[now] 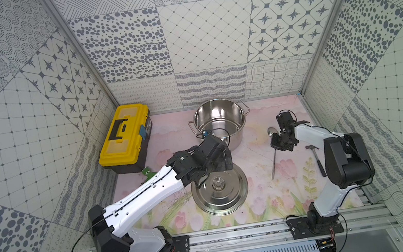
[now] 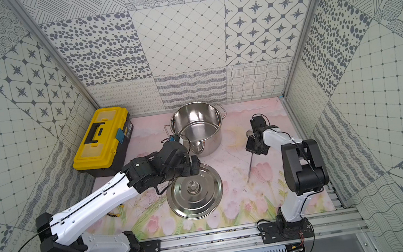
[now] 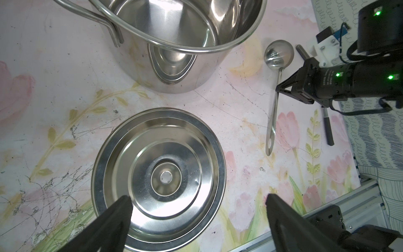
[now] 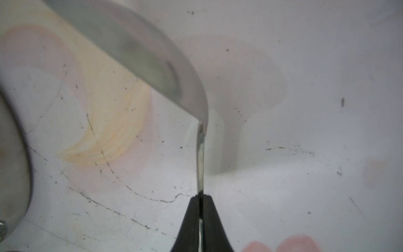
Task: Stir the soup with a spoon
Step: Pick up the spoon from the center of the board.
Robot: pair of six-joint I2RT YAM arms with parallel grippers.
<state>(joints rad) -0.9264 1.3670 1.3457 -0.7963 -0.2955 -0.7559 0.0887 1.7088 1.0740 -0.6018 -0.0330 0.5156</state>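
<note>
Your right gripper (image 4: pixel 201 197) pinches the spoon (image 4: pixel 200 157) handle beside the pot (image 3: pixel 130 72); your left gripper (image 3: pixel 197 197) gapes empty. The bowl perhaps touches the tabletop (image 4: pixel 305 131).

From my console I count one steel pot (image 1: pixel 239 140), one lid (image 1: pixel 229 202), one spoon (image 1: pixel 274 162), one hammer (image 1: pixel 317 160), one yellow toolbox (image 1: pixel 122 139) and one table (image 1: pixel 260 199). I also count one small green item (image 1: pixel 146 173), mostly hidden behind an arm, so I cannot tell what it is. I see two arms, the left arm (image 1: pixel 148 194) and the right arm (image 1: pixel 345 156). There are two end effectors, the left end effector (image 3: pixel 198 200) and the right end effector (image 4: pixel 201 197).
</note>
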